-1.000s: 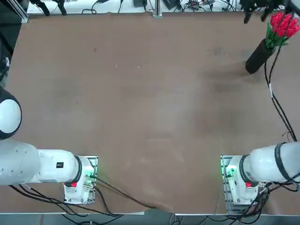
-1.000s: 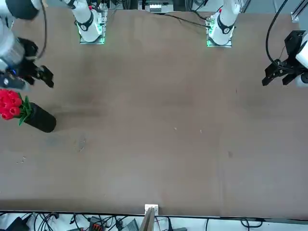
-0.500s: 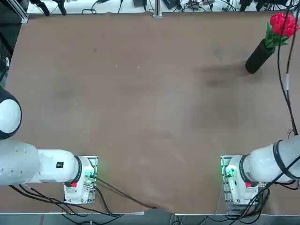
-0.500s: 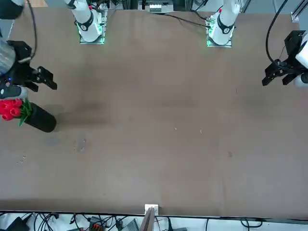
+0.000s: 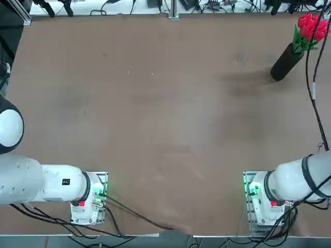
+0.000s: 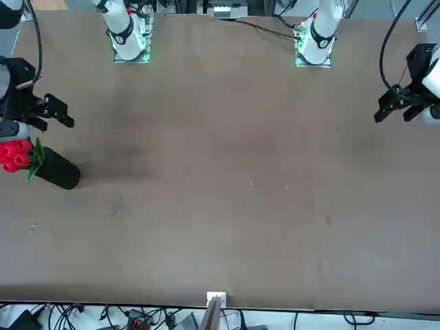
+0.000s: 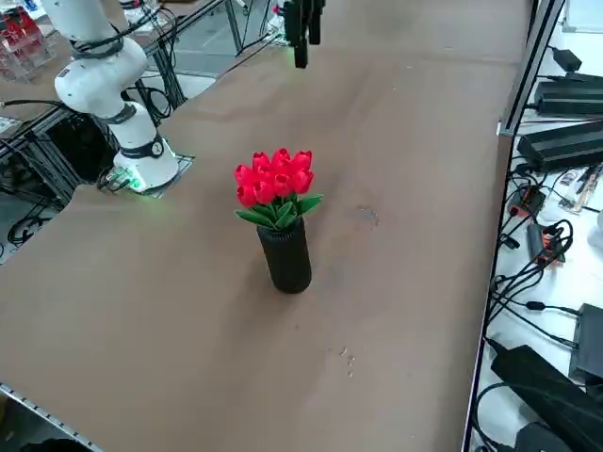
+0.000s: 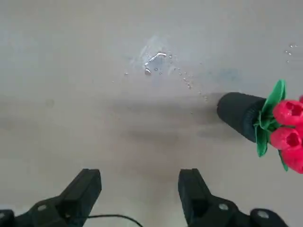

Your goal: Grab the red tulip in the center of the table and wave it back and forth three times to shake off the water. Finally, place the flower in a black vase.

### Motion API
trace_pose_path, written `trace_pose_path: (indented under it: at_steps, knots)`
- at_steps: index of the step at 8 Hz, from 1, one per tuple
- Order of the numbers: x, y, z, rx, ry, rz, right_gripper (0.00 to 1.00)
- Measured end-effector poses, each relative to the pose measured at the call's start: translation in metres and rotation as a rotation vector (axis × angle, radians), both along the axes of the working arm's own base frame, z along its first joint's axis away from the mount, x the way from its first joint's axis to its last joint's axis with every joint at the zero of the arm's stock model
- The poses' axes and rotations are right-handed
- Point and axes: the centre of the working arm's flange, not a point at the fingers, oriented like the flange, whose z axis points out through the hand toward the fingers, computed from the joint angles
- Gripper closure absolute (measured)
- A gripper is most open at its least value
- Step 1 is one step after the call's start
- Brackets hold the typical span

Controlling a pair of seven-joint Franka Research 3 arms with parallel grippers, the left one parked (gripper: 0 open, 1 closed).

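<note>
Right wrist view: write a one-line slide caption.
Open right gripper hovers above the table, apart from the black vase holding the red tulip; water droplets lie nearby.

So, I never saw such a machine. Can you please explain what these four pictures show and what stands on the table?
Two robot arms sit side by side at a brown table. One camera looks down from overhead, one faces the robot, one stands at its right side, and one rides on the working arm's wrist. The red tulip stands upright in the black vase near a table corner, with small water drops beside it. The right gripper hangs above the table with jaws open, holding nothing.
</note>
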Motion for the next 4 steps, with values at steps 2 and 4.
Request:
trace_pose_path:
  at_steps: [2,4]
  knots:
    - [-0.021,0.006,-0.010,-0.024,-0.020,0.012,0.00]
    - [-0.028,0.008,-0.011,-0.026,-0.023,0.014,0.00]
